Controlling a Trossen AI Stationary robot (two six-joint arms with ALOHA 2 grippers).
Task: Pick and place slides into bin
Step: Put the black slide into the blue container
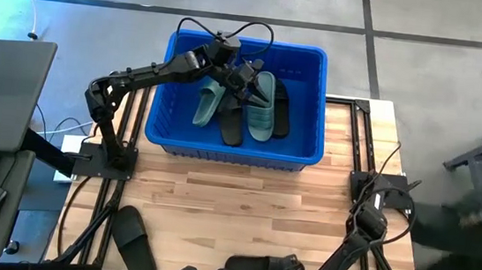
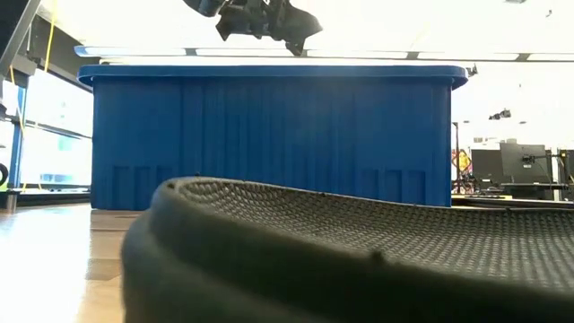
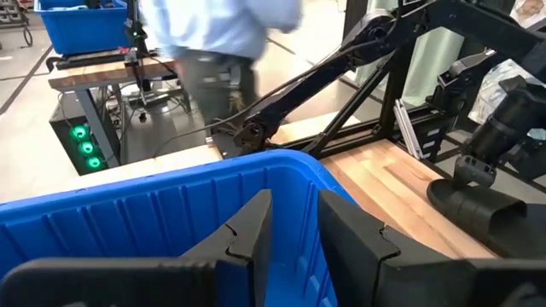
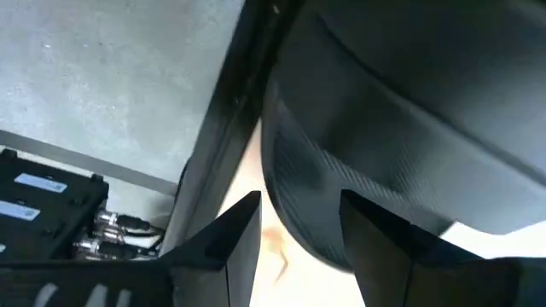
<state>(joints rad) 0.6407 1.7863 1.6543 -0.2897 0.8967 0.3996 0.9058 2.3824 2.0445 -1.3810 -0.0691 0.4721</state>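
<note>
**Four slides in the bin, two out on the table**

Overhead, no brand or readable writing shows on the bin (image 1: 306,150), the slides or the arms.

Inside the blue bin lie four slides. A green slide (image 1: 208,103) sits toward the left, tilted, and a second green slide (image 1: 261,110) lies near the middle. A black slide (image 1: 231,125) rests between them, and another black slide (image 1: 281,112) lies just beside the second green one, on its right. All four crowd together in the middle of the bin.

Over them the left gripper (image 1: 248,81) hangs above the bin's middle; the low view shows it above the rim. In the left wrist view its fingers (image 3: 256,226) stand apart with nothing between them, above the blue wall.

Two black slides are on the wooden table (image 1: 244,193), outside the bin. One black slide (image 1: 132,235) lies at the near left edge. The last slide (image 1: 256,268) lies at the near edge by the middle, with the right gripper (image 1: 288,268) at it. The right wrist view shows its fingers (image 4: 230,234) spread, with the slide's dark ribbed rubber just past them and light wood beneath; they are not pinching it.

A person in a pale top stands blurred beyond the table in the left wrist view.
</note>
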